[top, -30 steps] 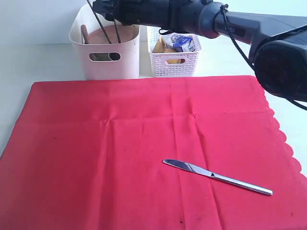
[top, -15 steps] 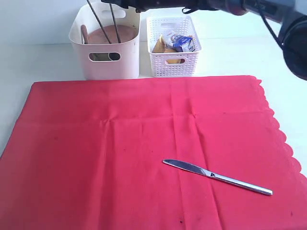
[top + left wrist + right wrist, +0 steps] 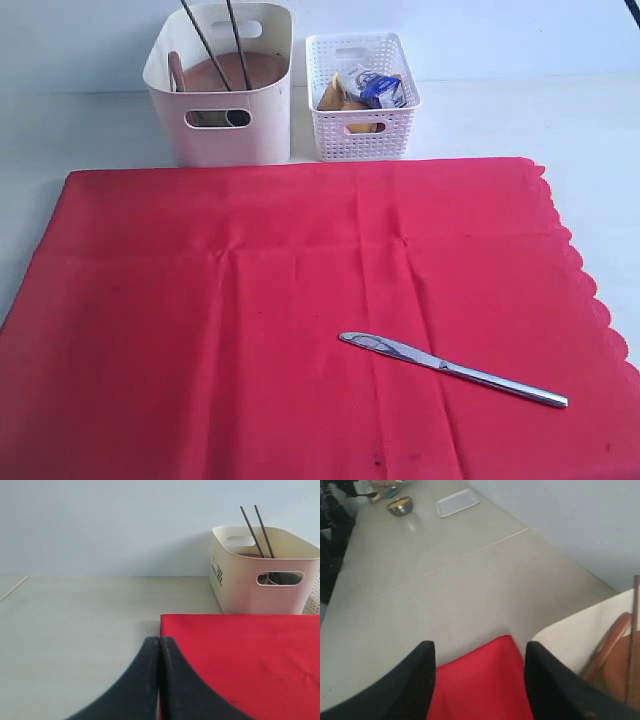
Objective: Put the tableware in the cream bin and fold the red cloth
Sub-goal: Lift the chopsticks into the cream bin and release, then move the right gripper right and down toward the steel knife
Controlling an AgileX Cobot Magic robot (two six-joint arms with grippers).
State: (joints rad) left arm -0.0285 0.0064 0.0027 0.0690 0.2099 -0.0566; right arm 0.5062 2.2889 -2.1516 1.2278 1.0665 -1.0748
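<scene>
The red cloth [image 3: 300, 310] lies flat over most of the table, scalloped edge at the right. A steel table knife [image 3: 450, 368] rests on it near the front right. The cream bin [image 3: 220, 85] stands behind the cloth and holds the brown wooden plate [image 3: 235, 70] and two dark chopsticks [image 3: 205, 45] sticking up. Neither gripper shows in the exterior view. My left gripper [image 3: 159, 641] is shut and empty, well above the table near the cloth's left edge, the cream bin [image 3: 265, 572] beyond it. My right gripper [image 3: 479, 647] is open and empty, high above a cloth corner [image 3: 485, 680] beside the bin's wall [image 3: 580, 630].
A white lattice basket [image 3: 362, 95] with food items and a small carton stands right of the cream bin. Bare pale table [image 3: 560, 115] runs behind and right of the cloth. Far off in the right wrist view lie a small metal bowl [image 3: 400, 505] and a white tray [image 3: 457, 502].
The right arm, which reached across above the bin and basket, has lifted away and left the exterior view. The chopsticks stay standing in the cream bin. The knife has not moved.
</scene>
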